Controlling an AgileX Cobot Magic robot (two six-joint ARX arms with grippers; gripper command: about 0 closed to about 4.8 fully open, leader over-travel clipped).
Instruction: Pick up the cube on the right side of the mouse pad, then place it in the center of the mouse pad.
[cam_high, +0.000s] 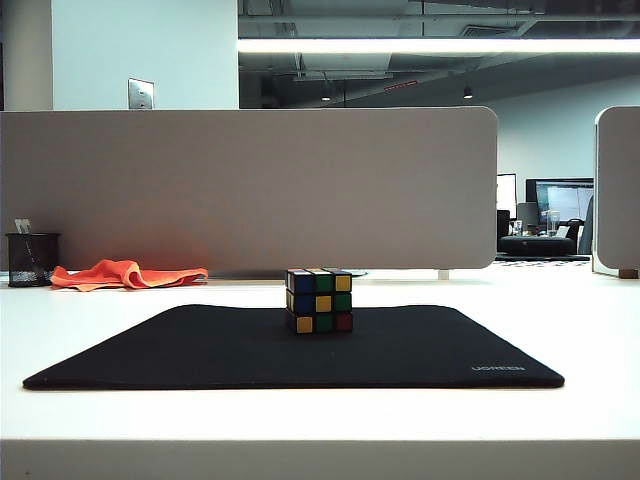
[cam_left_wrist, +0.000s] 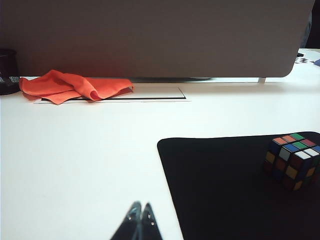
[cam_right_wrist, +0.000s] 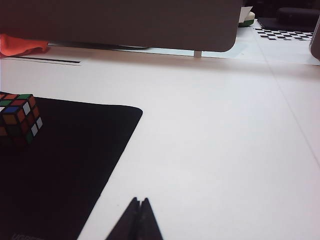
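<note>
The cube (cam_high: 319, 301) stands upright on the black mouse pad (cam_high: 200, 350), near the pad's middle and toward its far edge. The cube (cam_left_wrist: 292, 160) shows in the left wrist view on the mouse pad (cam_left_wrist: 225, 190), and the cube (cam_right_wrist: 19, 117) shows in the right wrist view on the mouse pad (cam_right_wrist: 75, 150). My left gripper (cam_left_wrist: 140, 206) is shut and empty over bare white table, off the pad's left side. My right gripper (cam_right_wrist: 139, 201) is shut and empty over bare table, off the pad's right side. Neither arm shows in the exterior view.
An orange cloth (cam_high: 125, 273) lies at the back left beside a black mesh pen cup (cam_high: 32, 259). A grey divider panel (cam_high: 250, 185) closes off the table's far edge. White tabletop (cam_high: 560, 320) surrounds the pad.
</note>
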